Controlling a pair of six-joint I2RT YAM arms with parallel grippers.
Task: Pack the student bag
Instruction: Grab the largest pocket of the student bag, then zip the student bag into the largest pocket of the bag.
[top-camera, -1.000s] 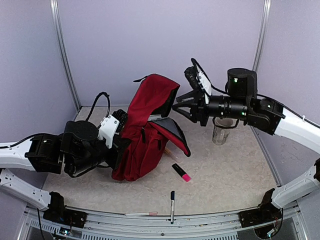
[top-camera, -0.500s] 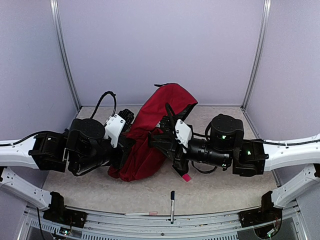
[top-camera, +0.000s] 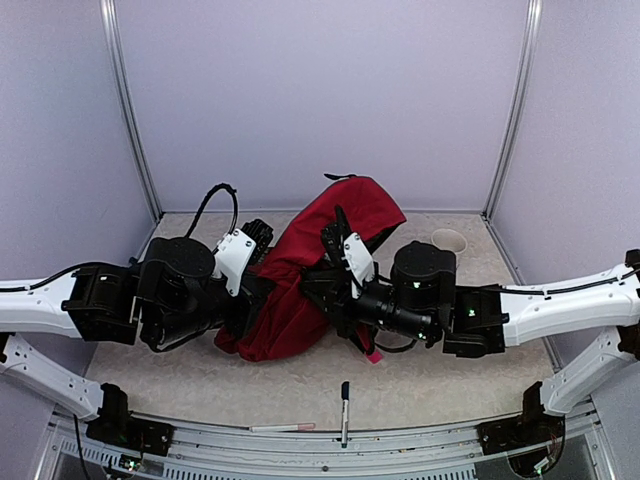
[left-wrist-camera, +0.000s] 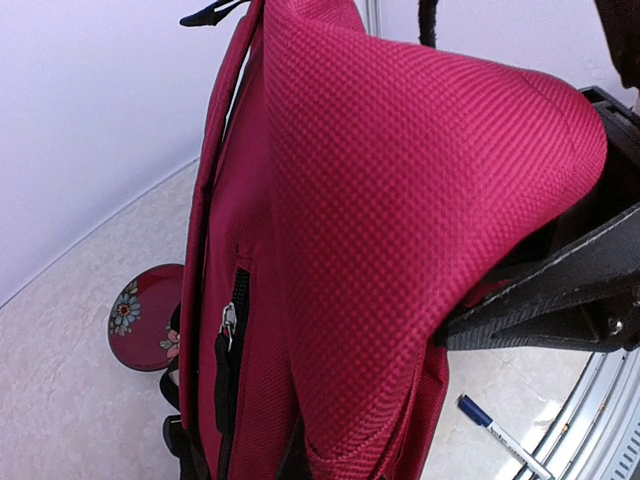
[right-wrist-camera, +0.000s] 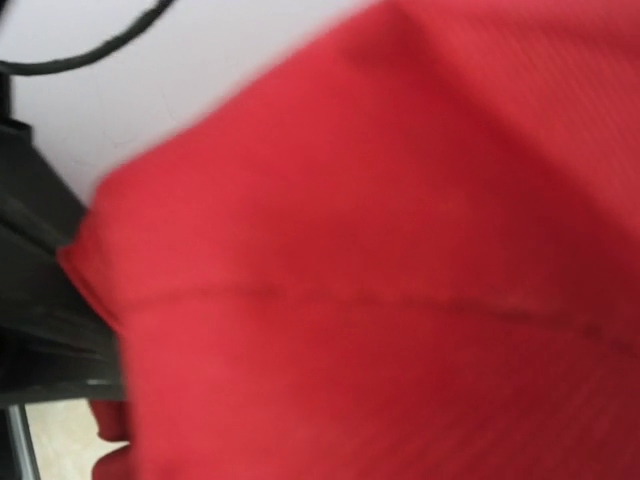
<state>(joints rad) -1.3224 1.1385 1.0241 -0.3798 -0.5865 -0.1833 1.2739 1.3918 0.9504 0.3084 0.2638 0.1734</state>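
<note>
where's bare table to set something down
Bare tabletop lies right of the blue pen, nearer than the right arm, and left of that pen, nearer than the left arm. The middle is crowded: both arms meet the student bag, by the pink highlighter.

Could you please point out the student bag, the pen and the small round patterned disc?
student bag (top-camera: 285, 315): top external view, lower red fabric body.
pen (top-camera: 344, 413): top external view, middle of its barrel.
patterned disc (left-wrist-camera: 147, 320): left wrist view, plain red centre.

Student bag (top-camera: 290, 305): dark red, upright, top slumped over, on table (top-camera: 450, 375)
</note>
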